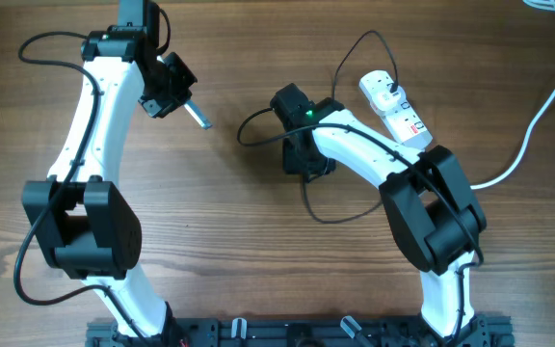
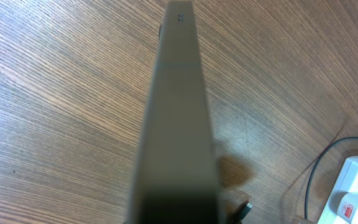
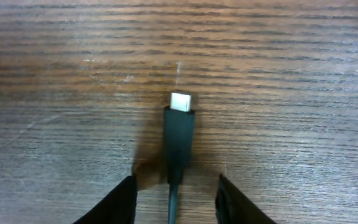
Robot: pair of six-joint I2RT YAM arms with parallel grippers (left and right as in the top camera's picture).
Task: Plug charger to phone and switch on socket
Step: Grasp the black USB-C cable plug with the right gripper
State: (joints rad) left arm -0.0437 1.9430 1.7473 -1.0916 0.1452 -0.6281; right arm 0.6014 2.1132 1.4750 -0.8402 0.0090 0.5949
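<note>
My left gripper (image 1: 174, 96) is shut on the phone (image 1: 197, 115), holding it above the table at the upper left. The left wrist view shows the phone (image 2: 176, 124) edge-on as a grey slab, so its screen is hidden. In the right wrist view the charger plug (image 3: 179, 127) lies on the wood with its silver tip pointing away. My right gripper (image 3: 176, 205) is open, one finger on each side of the thin black cable. That cable (image 1: 328, 214) loops across the table centre to the white socket (image 1: 398, 108) at the upper right, which also shows in the left wrist view, socket (image 2: 355, 194).
A thick white cord (image 1: 538, 116) runs from the socket off the top right corner. The black cable (image 2: 311, 177) curves past the socket, and a small dark plug-like tip (image 2: 245, 209) lies near the phone's lower edge. A black rail (image 1: 297, 333) lines the table front.
</note>
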